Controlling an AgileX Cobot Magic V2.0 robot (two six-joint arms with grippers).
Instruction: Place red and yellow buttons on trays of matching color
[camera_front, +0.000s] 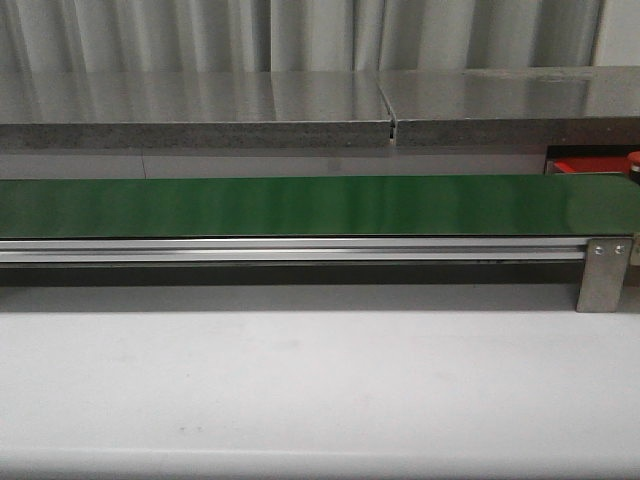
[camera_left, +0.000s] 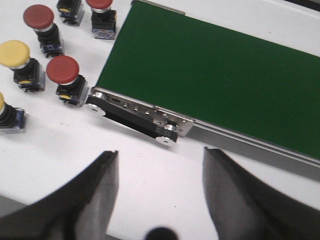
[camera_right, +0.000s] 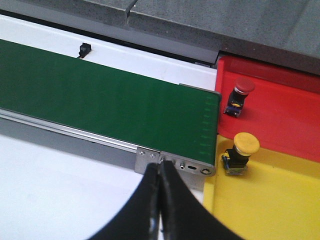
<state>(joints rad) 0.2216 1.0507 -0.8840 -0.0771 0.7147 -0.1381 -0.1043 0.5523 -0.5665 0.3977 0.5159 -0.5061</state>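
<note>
Several red and yellow buttons stand on the white table beside the belt's end in the left wrist view, among them a red button (camera_left: 62, 70) and a yellow button (camera_left: 14, 54). My left gripper (camera_left: 160, 156) hangs open over bare table, holding nothing, short of the buttons. In the right wrist view, a red button (camera_right: 243, 88) stands on the red tray (camera_right: 290, 117) and a yellow button (camera_right: 246, 144) on the yellow tray (camera_right: 280, 200). My right gripper (camera_right: 160, 169) is shut and empty, near the belt's end bracket. The front view shows only a sliver of the red tray (camera_front: 590, 165) and no gripper.
The long green belt (camera_front: 300, 205) runs across the table on a metal frame, with a roller bracket (camera_left: 165, 131) at one end and a plate (camera_right: 175, 162) at the other. A grey shelf (camera_front: 200, 110) lies behind it. White table (camera_front: 300, 390) stretches in front.
</note>
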